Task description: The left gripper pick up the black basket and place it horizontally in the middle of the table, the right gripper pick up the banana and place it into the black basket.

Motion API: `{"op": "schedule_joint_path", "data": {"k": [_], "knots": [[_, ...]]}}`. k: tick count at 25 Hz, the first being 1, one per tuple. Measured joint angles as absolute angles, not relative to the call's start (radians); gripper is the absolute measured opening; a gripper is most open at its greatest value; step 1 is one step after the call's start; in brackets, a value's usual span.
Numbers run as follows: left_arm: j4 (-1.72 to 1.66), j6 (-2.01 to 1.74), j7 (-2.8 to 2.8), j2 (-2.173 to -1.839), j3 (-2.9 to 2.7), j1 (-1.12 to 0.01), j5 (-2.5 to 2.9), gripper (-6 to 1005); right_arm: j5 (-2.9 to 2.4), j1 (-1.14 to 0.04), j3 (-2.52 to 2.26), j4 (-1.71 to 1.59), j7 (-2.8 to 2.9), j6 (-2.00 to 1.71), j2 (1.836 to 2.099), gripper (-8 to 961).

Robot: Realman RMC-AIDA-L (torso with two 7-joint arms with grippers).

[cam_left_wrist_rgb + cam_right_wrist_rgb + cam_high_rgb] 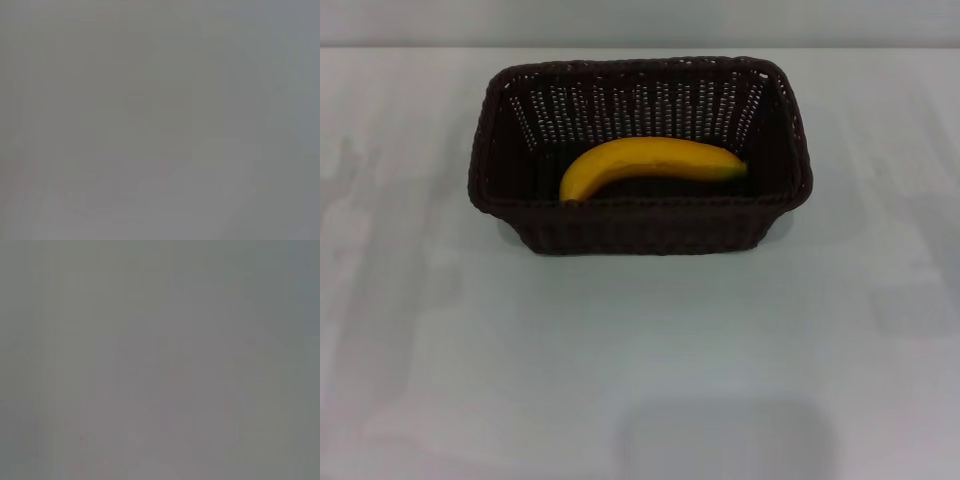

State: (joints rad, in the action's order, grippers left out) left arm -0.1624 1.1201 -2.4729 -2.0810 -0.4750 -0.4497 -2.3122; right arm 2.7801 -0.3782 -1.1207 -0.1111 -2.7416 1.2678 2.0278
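Observation:
The black basket (pixel 500 130) stands lengthwise across the middle of the white table (pixel 640 350), a little toward the far side. The yellow banana (pixel 650 165) lies inside it, along the near wall, with its greenish tip to the right. Neither gripper shows in the head view. The left wrist view and the right wrist view show only plain grey surface, with no fingers and no task object in them.
The table's far edge (pixel 640 47) runs behind the basket. A faint grey shadow (pixel 730 440) lies on the table near the front edge.

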Motion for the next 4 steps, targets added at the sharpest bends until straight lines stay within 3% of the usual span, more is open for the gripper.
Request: {"op": "schedule_joint_path", "data": {"k": [4], "knots": [[-0.159, 1.118, -2.473, -2.082, -0.473, -0.449, -2.314, 875, 2.781, -0.387, -1.112, -0.107, -2.737, 1.262, 2.028, 841]]}}
